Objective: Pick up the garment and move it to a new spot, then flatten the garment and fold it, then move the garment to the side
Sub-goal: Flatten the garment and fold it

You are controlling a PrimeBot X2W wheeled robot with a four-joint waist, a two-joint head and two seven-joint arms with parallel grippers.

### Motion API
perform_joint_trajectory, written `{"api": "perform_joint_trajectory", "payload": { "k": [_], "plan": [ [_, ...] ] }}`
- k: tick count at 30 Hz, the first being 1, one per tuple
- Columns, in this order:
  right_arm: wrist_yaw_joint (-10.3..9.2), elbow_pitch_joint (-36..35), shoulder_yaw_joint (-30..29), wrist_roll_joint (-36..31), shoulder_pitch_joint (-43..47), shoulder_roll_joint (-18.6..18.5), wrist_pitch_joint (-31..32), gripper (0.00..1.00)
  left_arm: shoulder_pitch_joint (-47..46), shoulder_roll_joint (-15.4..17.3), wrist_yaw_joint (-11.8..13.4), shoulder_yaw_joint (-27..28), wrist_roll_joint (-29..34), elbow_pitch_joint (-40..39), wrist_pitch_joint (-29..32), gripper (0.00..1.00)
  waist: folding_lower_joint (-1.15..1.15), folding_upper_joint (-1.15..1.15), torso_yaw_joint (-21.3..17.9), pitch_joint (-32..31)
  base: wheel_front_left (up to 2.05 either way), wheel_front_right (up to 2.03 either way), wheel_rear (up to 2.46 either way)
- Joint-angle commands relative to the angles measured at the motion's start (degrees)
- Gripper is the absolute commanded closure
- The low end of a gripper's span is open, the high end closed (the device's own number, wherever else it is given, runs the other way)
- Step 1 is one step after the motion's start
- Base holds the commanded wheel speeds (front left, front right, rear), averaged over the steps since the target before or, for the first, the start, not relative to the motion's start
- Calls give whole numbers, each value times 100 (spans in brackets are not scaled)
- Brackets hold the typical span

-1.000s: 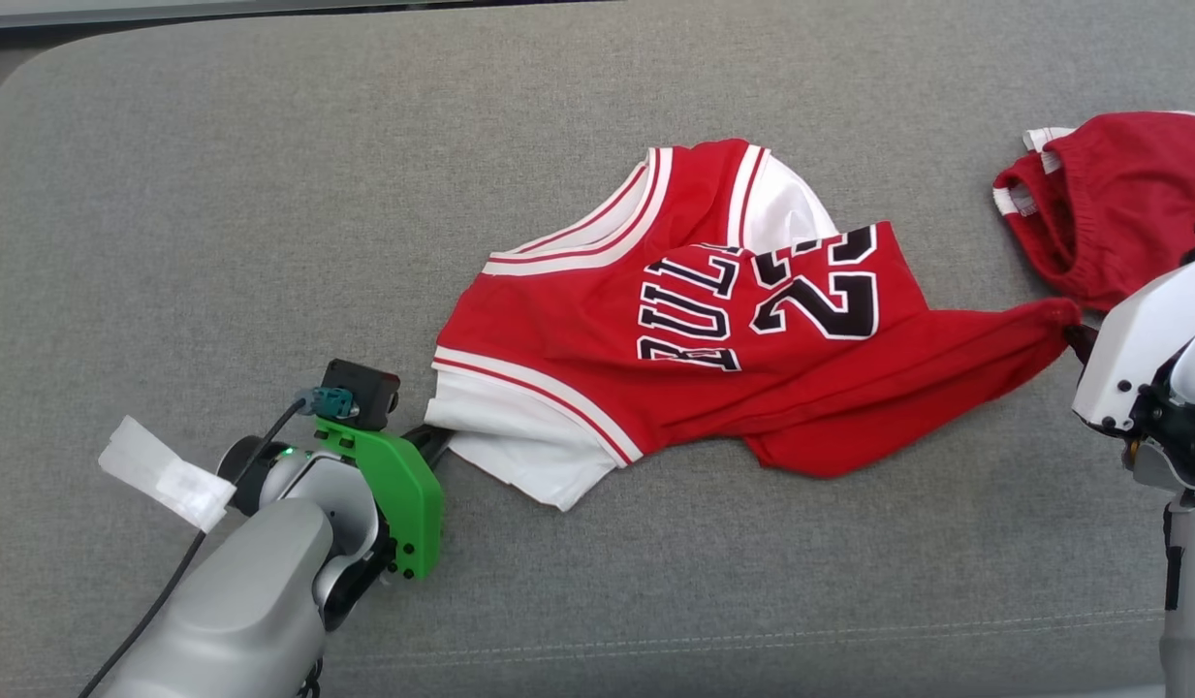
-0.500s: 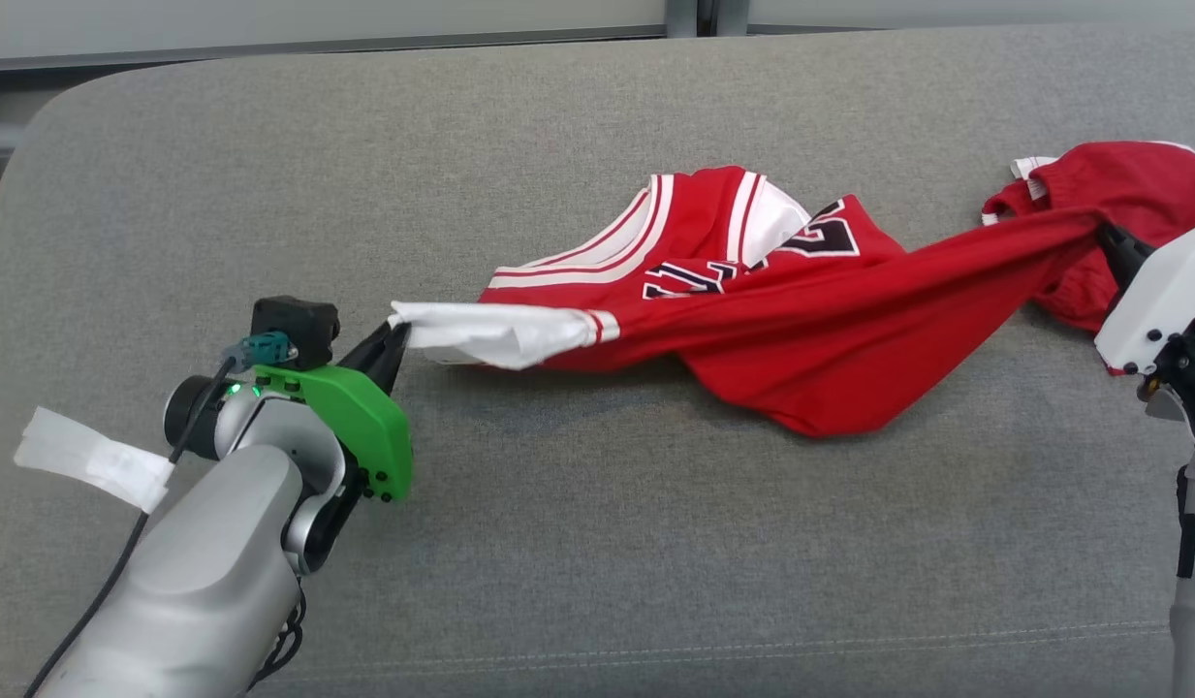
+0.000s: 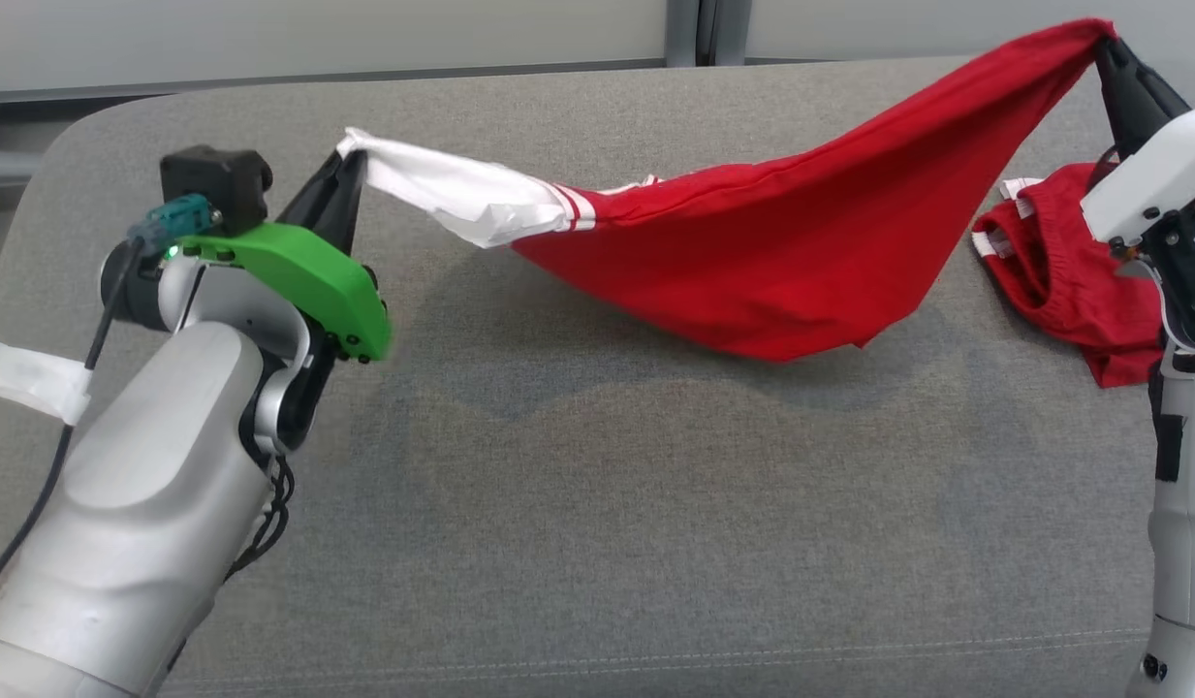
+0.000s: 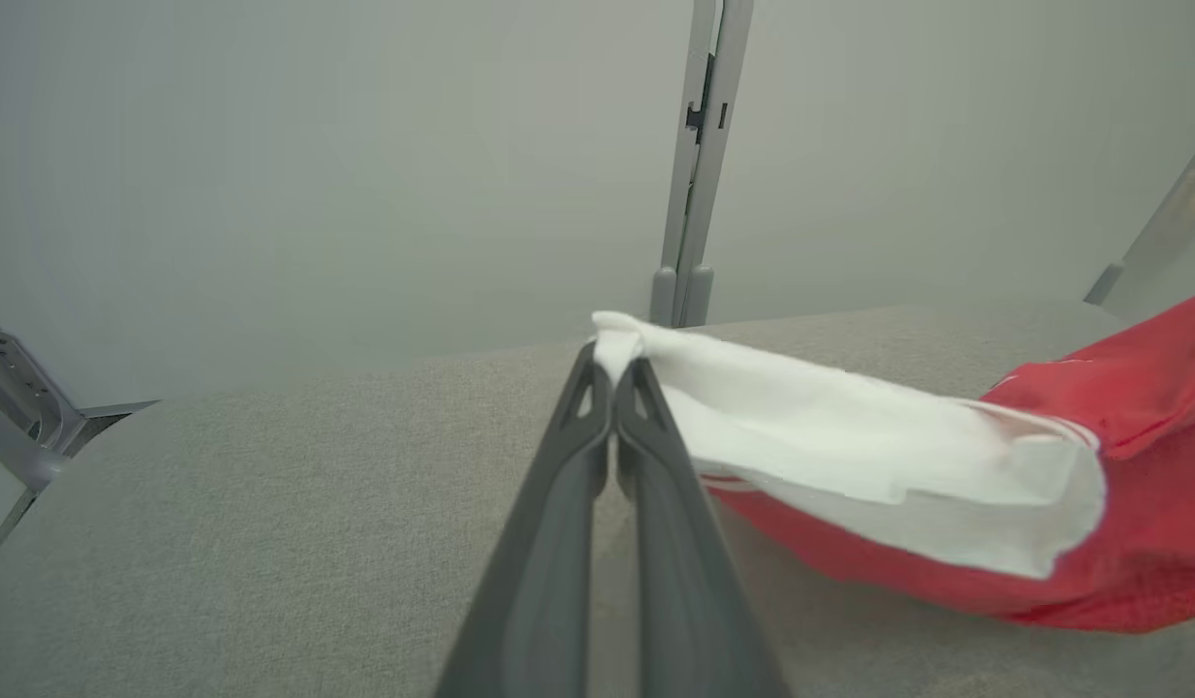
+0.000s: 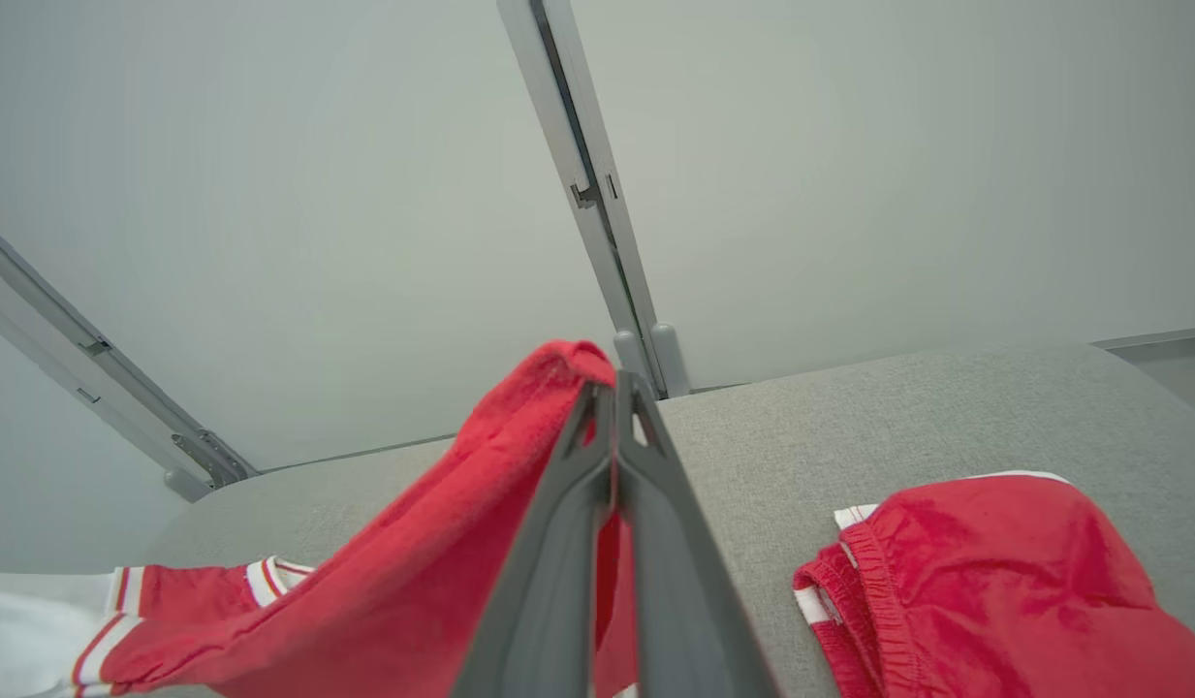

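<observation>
You see the garment (image 3: 752, 262), a red jersey with a white sleeve and striped trim, strung between both arms above the grey fabric-covered desk (image 3: 607, 504). Your left end effector (image 3: 350, 160) is clamped on the tip of the white sleeve, at the upper left of the head view. In the left wrist view that end effector (image 4: 614, 364) has its two dark fingers pressed together, with the white cloth (image 4: 849, 446) pinched at their tips and trailing off to the right. Your right end effector (image 3: 1106, 39) is closed on a red corner of the garment, at the top right of the head view and higher than the left one. The right wrist view shows its fingers (image 5: 614, 388) shut tight, with the red fabric (image 5: 413, 572) draped down their left side. Between the two grips the cloth sags in a deep curve, and its lowest fold hangs over the middle of the desk with a shadow beneath it. That fold hangs clear of the surface. A pair of red shorts (image 3: 1062, 281) lies crumpled on the desk near the right arm, apart from the garment. A green bracket (image 3: 306, 281) sits on the left wrist
</observation>
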Motion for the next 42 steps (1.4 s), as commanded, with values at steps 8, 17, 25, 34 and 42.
{"api": "perform_joint_trajectory", "payload": {
  "k": [8,17,25,34,42],
  "plan": [
    [0,218,300,294,-775,-90,-515,100,-770,-93,428,327,-46,-422,25,100,0,0,-29,181,0,0,0],
    [1,955,959,324,-1916,-246,-1457,100,-1685,-391,811,608,-11,-334,-75,100,0,0,-165,494,0,0,0],
    [0,2173,1649,263,-2628,-402,-2181,100,-2499,-485,1104,836,352,66,-729,100,0,0,-251,589,0,0,0],
    [0,3178,2134,468,-2842,-401,-2561,100,-2971,-550,1041,762,612,375,-982,100,0,0,-277,428,0,0,0],
    [1,3648,2370,760,-3077,-495,-2323,100,-2984,-815,885,986,167,509,-901,100,0,0,-178,779,0,0,0]
  ]
}}
